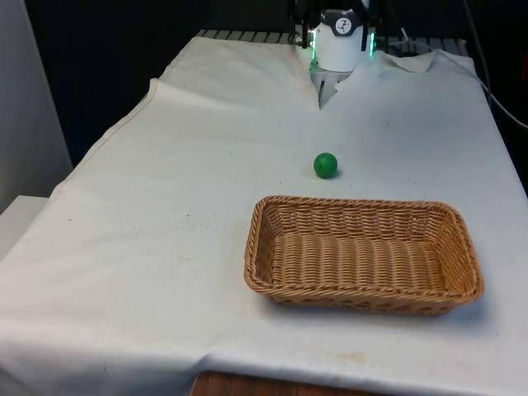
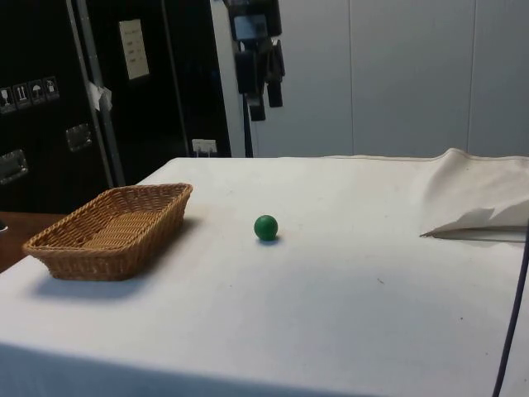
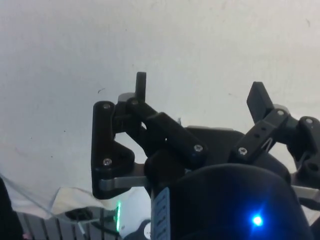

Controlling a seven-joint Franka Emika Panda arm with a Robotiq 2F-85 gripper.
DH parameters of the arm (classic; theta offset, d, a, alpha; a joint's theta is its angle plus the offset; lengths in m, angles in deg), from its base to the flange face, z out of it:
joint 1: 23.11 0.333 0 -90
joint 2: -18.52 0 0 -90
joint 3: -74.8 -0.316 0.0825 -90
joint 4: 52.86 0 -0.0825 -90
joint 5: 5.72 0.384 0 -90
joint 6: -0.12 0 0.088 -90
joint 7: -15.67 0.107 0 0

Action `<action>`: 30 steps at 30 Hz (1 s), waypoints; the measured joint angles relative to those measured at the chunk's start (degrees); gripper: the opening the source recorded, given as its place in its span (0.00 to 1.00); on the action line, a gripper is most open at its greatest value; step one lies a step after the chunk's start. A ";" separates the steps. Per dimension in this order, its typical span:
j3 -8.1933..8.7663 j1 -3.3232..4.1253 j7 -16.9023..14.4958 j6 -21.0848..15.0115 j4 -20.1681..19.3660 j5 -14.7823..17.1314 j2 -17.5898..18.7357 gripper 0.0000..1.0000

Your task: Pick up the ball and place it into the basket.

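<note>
Your jaws [image 3: 200, 92] hang open, gripping nothing; the small green ball [image 1: 325, 165] sits well below them, beside the brown wicker basket [image 1: 363, 255].

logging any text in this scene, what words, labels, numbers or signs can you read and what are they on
Nothing can be read.
Paper notice on the dark cabinet door: printed lines, too small to read.
Small white pictogram stickers on the cabinet beside it: symbols too small to make out.
Green ball, wicker basket, white cloth: no markings.
</note>
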 measured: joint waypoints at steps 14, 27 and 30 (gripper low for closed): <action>-1.55 0.06 2.75 -8.94 -5.21 0.00 0.74 1.00; -1.43 0.06 -0.29 -16.33 -5.90 0.00 6.30 1.00; -1.49 0.06 -1.26 -17.53 -5.61 0.00 7.85 1.00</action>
